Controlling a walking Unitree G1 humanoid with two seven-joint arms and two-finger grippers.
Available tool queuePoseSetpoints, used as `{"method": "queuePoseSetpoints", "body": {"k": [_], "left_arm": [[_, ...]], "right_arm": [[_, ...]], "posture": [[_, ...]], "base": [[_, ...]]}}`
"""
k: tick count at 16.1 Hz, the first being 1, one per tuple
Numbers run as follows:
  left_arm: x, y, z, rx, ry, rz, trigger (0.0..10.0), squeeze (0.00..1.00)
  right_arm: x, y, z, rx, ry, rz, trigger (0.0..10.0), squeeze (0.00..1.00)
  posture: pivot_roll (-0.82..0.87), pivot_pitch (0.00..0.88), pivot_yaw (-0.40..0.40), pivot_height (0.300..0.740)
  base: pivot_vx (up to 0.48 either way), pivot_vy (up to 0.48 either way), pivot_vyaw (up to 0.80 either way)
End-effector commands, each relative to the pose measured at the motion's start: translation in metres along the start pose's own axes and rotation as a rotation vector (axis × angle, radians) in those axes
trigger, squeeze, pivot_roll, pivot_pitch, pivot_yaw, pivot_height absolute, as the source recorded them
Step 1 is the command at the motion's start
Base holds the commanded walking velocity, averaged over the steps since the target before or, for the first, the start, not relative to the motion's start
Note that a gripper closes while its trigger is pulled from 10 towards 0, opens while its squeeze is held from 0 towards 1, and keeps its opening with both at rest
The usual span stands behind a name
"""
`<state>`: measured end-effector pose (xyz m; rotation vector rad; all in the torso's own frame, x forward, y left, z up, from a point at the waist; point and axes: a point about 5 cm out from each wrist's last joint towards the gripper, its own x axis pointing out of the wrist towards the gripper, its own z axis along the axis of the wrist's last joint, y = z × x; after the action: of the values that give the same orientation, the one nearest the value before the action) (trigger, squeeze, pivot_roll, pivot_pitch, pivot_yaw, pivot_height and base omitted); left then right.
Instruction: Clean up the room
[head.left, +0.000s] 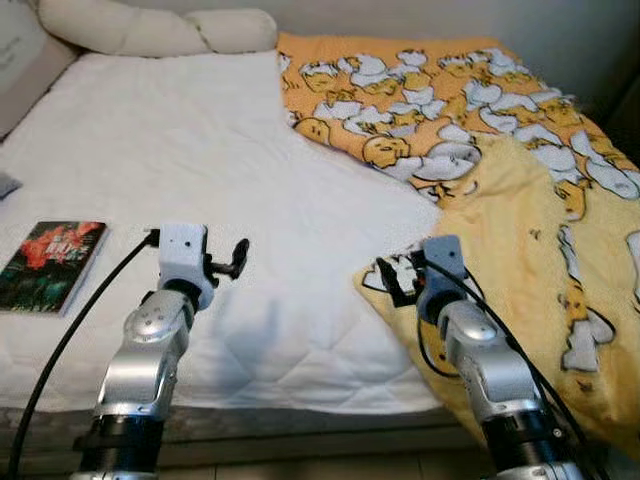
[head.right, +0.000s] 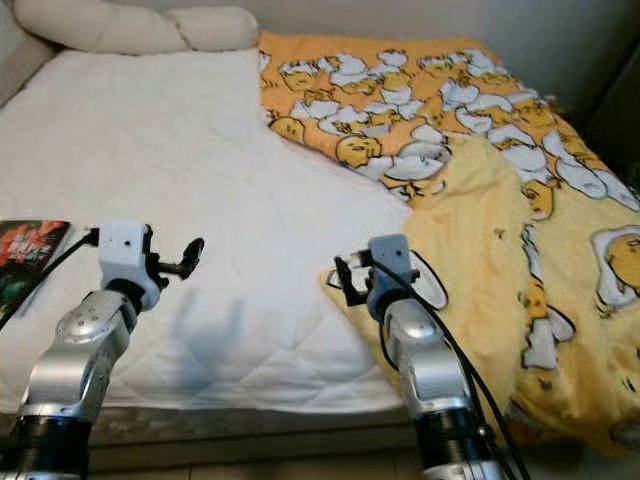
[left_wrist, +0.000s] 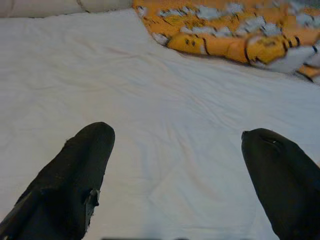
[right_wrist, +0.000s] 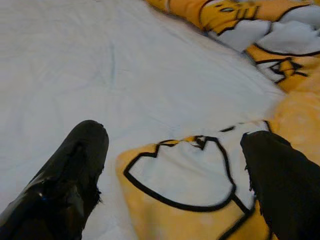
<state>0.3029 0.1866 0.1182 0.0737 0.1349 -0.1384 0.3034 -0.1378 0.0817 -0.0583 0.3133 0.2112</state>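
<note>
Bed (head.left: 200, 170): we see a white quilted mattress cover filling most of the head views; its near edge runs just ahead of both arms
Blanket (head.left: 520, 190): orange and yellow with white cartoon duck figures; it lies over the bed's right side, from the far end down past the near edge; part of it is folded over so a paler yellow side faces up; one printed corner reaches onto the white cover near the right arm
Pillow (head.left: 150, 28): long, cream, lying across the far end of the bed; just beside the blanket's far corner
Book (head.left: 50, 265): dark cover with red and green print; we find it flat on the bed near the left edge, well apart from the blanket; to the left of the left arm
Left gripper (head.left: 238, 259): held above the bare white cover, near the bed's front edge; in the left wrist view its two black fingers (left_wrist: 70, 185) stand wide apart with white sheet between them; released, grasping nothing
Right gripper (head.right: 346, 281): at the blanket's near corner; in the right wrist view its fingers (right_wrist: 65, 180) are spread to either side of a white, black-outlined figure printed on the yellow cloth; released; the fingertips are held clear of the fabric
Cushion (head.left: 20, 70): pale, at the far left edge of the bed; only partly in view
</note>
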Motion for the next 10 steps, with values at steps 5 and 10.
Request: {"method": "queuePoseSetpoints", "body": {"k": [5,10], "left_arm": [[-0.001,0.003,-0.003,0.002,0.011,0.003,10.0,0.00],[-0.013,-0.004,-0.002,0.052,0.000,-0.088,10.0,0.00]], "right_arm": [[0.003,0.001,0.004,-0.008,0.003,0.000,10.0,0.00],[-0.006,-0.005,-0.004,-0.067,0.054,-0.013,10.0,0.00]], "posture": [[0.03,0.000,-0.014,0.740],[0.07,0.000,-0.026,0.740]], "base": [[0.319,0.000,0.16],[0.226,0.000,0.00]]}}
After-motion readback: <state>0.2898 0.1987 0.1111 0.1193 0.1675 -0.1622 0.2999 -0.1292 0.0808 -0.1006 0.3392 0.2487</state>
